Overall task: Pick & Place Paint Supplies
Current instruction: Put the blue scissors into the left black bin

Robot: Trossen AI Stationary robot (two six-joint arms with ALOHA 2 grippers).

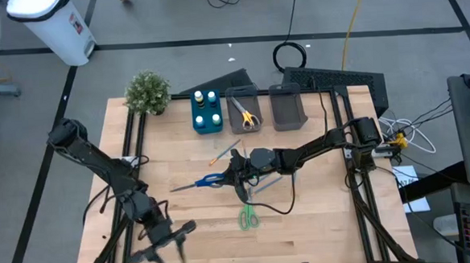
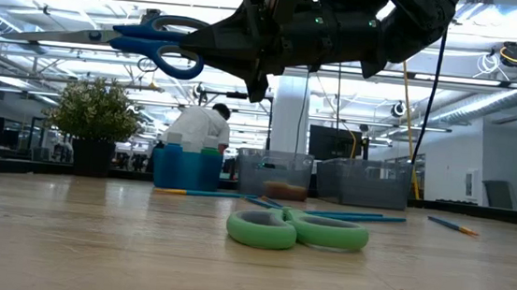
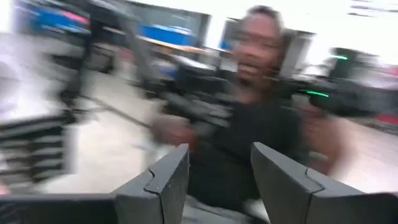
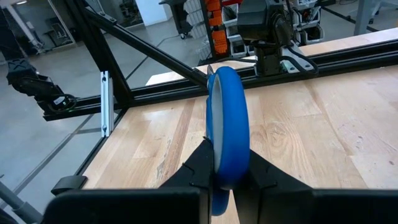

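My right gripper [image 1: 236, 173] hangs over the table's middle, shut on blue-handled scissors [image 1: 208, 181], which show high above the wood in the low view [image 2: 150, 42]. Green-handled scissors [image 1: 248, 218] lie flat on the table, nearer the near edge [image 2: 296, 231]. Thin brushes [image 1: 224, 154] lie on the wood close to the right gripper. Small capped bottles [image 1: 207, 106] stand in a blue bin [image 1: 194, 121]. Yellow-handled scissors [image 1: 246, 115] lie in a grey bin [image 1: 241, 91]. My left gripper [image 1: 174, 236] is moving, part open, at the near left edge, and in its wrist view [image 3: 217, 180] nothing is between its fingers. My right gripper pinches the blue scissors by a handle loop [image 4: 227, 118], which stands on edge between the two fingers [image 4: 199, 168]. The fingers come from the table's right, about level. The scissors are lifted clear and lie level, blades [image 2: 52, 33] pointing toward the table's left.
A second grey bin [image 1: 289, 108] stands right of the first along the far edge. A small potted plant [image 1: 147, 92] sits at the far left corner. Black frame rails [image 1: 130, 137] run along the table's left and right sides. A person [image 3: 261, 106] shows beyond the left gripper.
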